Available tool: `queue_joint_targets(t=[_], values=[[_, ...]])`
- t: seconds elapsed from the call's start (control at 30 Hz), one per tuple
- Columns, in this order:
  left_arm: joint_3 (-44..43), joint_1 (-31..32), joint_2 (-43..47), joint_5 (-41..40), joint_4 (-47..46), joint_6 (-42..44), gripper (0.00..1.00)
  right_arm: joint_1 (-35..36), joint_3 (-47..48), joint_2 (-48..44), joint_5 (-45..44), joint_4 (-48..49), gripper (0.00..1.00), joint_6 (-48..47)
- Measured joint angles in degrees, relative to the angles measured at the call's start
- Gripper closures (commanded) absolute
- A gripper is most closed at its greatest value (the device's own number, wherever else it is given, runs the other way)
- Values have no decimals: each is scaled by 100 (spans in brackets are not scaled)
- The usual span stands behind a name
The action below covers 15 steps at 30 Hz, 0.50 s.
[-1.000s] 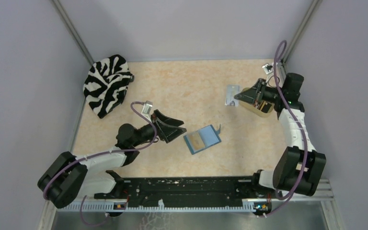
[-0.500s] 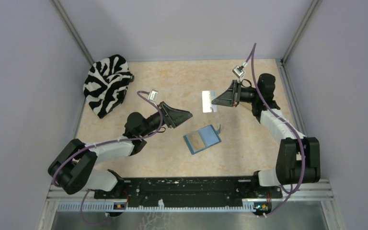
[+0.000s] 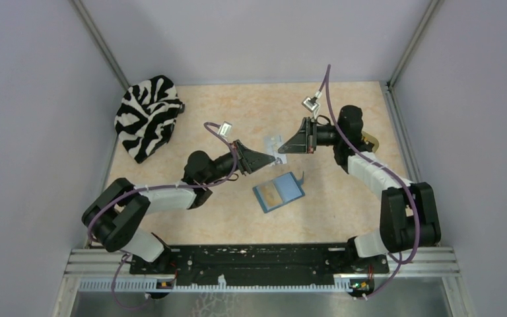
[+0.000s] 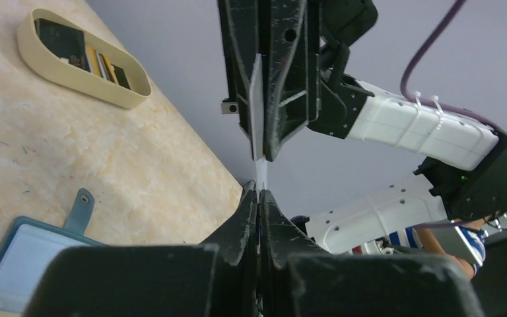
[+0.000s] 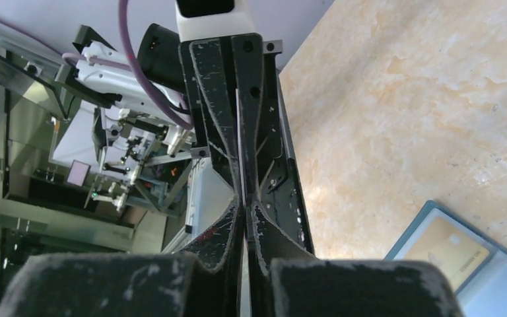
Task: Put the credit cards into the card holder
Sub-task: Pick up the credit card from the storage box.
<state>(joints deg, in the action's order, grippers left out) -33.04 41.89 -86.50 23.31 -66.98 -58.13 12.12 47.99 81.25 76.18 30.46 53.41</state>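
Top external view: left gripper (image 3: 270, 160) seems clamped on the thin pale credit card (image 3: 274, 144), which the closed right gripper (image 3: 282, 150) also pinches, near the open teal-blue folding wallet (image 3: 287, 188) holding one tan card (image 3: 272, 195). More cards (image 4: 63, 41) wait in the beige oval tray (image 4: 136, 92). Earlier the left jaws gaped and the card hung beside the tray.

**Two arms meet over the middle of a table**

Above the centre of the table (image 3: 237, 105), the left gripper (image 3: 270, 158) reaches in from the left and the right gripper (image 3: 282, 150) from the right. Both pinch one card (image 3: 272, 141), held between them clear of the surface. Just near of them, the card holder (image 3: 289, 187) lies open on the table, with a second card (image 3: 270, 196) in its left half. A cloth (image 3: 146, 115) sits at the far left corner. A tray (image 4: 72, 80) sits far right, behind the right arm, with more cards (image 4: 63, 41) inside.
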Motion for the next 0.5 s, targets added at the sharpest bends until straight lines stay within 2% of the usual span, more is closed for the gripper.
queue_joint_targets(t=[0.03, 0.07, 0.13, 0.23, 0.37, 0.43, 0.5], values=[[0, 4, -4, 50, -83, 2, 100, -2, 0, 2, -7, -35, 99, -98], [0, 4, -2, 98, -157, 9, 100, -4, 0, 2, -4, -68, 91, -170], [17, 0, -4, 175, -175, 92, 100, 0, 7, 2, 55, -173, 64, -466], [118, 2, 48, 251, -177, 369, 100, 39, 83, 2, 219, -833, 35, -1296], [551, 2, 435, 376, 125, 944, 100, 70, 660, 2, 140, -2992, 23, -3600], [822, 2, 745, 444, 374, 1272, 100, 90, 966, -37, -15, -3980, 21, -4806], [1117, 2, 1088, 514, 601, 1593, 100, 101, 1008, -173, -87, -4559, 21, -5665]])
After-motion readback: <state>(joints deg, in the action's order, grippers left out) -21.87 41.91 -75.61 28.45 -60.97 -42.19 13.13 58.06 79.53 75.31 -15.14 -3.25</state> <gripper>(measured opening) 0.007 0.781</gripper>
